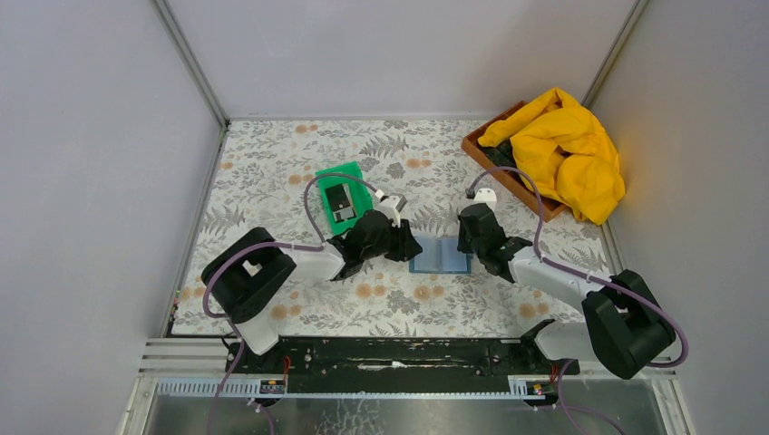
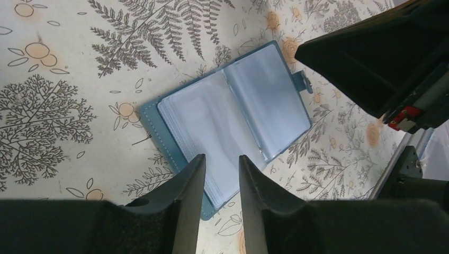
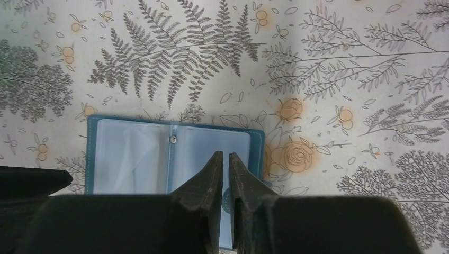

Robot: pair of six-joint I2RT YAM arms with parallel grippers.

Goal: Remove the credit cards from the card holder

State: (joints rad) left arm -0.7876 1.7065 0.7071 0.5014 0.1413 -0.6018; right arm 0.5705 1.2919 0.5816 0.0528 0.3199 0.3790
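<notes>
Open card holder (image 2: 233, 116) just beneath left gripper (image 2: 222, 159), its fingers apart, right gripper (image 3: 225, 156) over the holder's other side, fingers barely apart

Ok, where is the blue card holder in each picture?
Top external: card holder near the middle of the picture.
Left wrist: centre, lying open, just above the left gripper.
Right wrist: lower left, partly behind the right gripper.
Shared landmark: the fern-and-flower table cover under it.

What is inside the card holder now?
The card holder lies open, showing pale sleeves with no dark card visible. The left gripper and right gripper cover parts of its pages, so those pockets cannot be checked.
</notes>
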